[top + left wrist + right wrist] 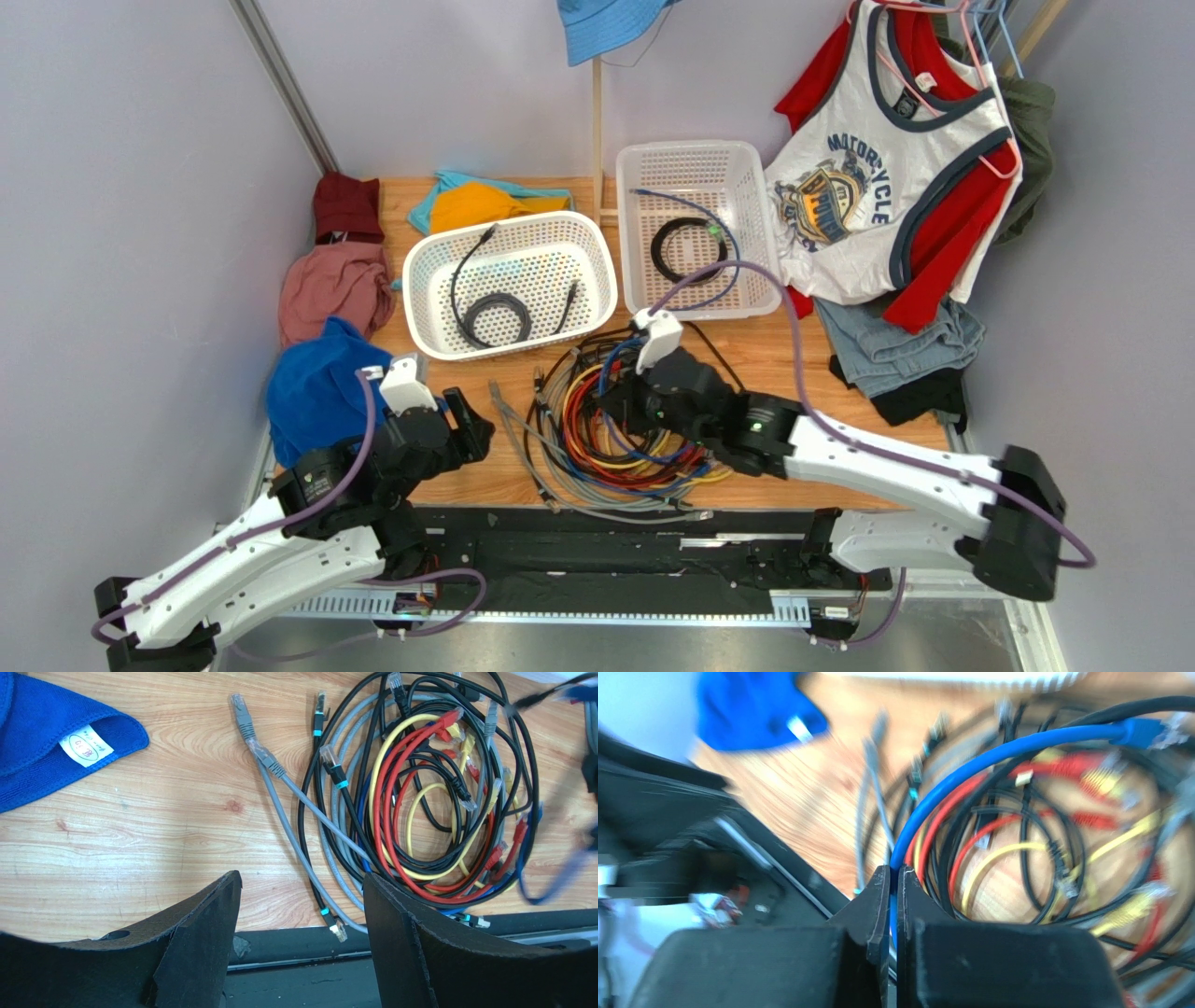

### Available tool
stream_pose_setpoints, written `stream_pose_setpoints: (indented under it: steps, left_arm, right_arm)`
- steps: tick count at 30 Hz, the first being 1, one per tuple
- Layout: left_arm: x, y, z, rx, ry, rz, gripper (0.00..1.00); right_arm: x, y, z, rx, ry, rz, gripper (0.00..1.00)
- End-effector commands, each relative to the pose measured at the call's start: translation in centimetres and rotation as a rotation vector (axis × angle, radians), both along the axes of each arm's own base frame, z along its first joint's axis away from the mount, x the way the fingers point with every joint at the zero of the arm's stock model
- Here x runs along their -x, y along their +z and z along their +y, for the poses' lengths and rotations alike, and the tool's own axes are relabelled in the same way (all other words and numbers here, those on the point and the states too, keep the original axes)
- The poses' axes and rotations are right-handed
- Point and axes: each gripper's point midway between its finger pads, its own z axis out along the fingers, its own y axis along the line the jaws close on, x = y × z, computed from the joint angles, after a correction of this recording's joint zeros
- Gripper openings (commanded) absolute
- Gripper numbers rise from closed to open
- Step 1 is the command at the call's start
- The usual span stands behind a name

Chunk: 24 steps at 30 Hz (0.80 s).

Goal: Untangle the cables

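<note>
The cables [617, 427] lie in a coiled tangle of black, grey, red, yellow and blue cords on the wooden table, just right of centre. In the left wrist view the cables [421, 812] spread up and to the right, with two grey plug ends [246, 724] trailing off to the left. My left gripper [302, 878] is open over the table's near edge, left of the bundle, with nothing between its fingers. My right gripper [893, 875] is shut on a blue cable [990, 759], which arches up out of the tangle. From above, the right gripper [627, 399] sits over the bundle's top.
Two white baskets stand behind the bundle, the left basket [421, 273] and the right basket [631, 224], each holding coiled black cables. A blue cloth [316, 392] lies by the left arm. Clothes are piled at the far left and right. A black rail [631, 539] runs along the near edge.
</note>
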Motion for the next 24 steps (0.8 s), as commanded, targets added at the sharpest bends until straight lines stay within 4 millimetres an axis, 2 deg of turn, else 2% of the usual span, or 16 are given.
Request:
stream_pose_setpoints:
  steps: [1,3,5,7,8,11,14,17,20,22,24]
  left_arm:
    - [-0.3,0.1,-0.5,0.023,-0.001,-0.019,0.73]
    - [-0.6,0.1,-1.1,0.043,-0.010,-0.032,0.73]
    - [-0.6,0.1,-1.8,0.062,-0.039,-0.040,0.73]
    - [-0.8,0.3,-2.9,0.091,-0.071,-0.052,0.73]
    - [-0.8,0.4,-3.2,0.099,-0.084,-0.056,0.73]
    - [-0.9,0.4,-4.3,0.128,-0.120,-0.064,0.73]
    - [-0.9,0.5,-5.1,0.147,-0.143,-0.068,0.73]
    - [-0.8,0.1,-5.2,0.148,-0.146,-0.061,0.73]
    - [-0.8,-0.4,-5.1,0.147,-0.137,-0.051,0.73]
    - [-0.7,-0.8,-5.0,0.146,-0.127,-0.038,0.73]
    - [-0.7,-1.0,-4.9,0.149,-0.114,-0.026,0.73]
  right_arm:
    - [-0.3,10.2,-2.8,-0.124,-0.032,-0.193,0.00]
    - [0.0,13.2,-4.3,-0.143,-0.033,-0.256,0.00]
    - [0.5,17.6,-6.0,-0.214,-0.046,-0.325,0.00]
    - [0.7,19.9,-7.3,-0.222,-0.051,-0.369,0.00]
    - [1.0,21.9,-7.9,-0.249,-0.053,-0.393,0.00]
    - [1.3,24.5,-9.4,-0.253,-0.067,-0.433,0.00]
    - [1.4,25.8,-10.5,-0.261,-0.080,-0.467,0.00]
    - [0.9,26.0,-11.2,-0.242,-0.116,-0.490,0.00]
    - [-0.1,24.2,-10.7,-0.189,-0.144,-0.485,0.00]
    - [-1.2,23.6,-10.5,-0.162,-0.185,-0.488,0.00]
    - [-3.0,22.7,-9.9,-0.123,-0.227,-0.473,0.00]
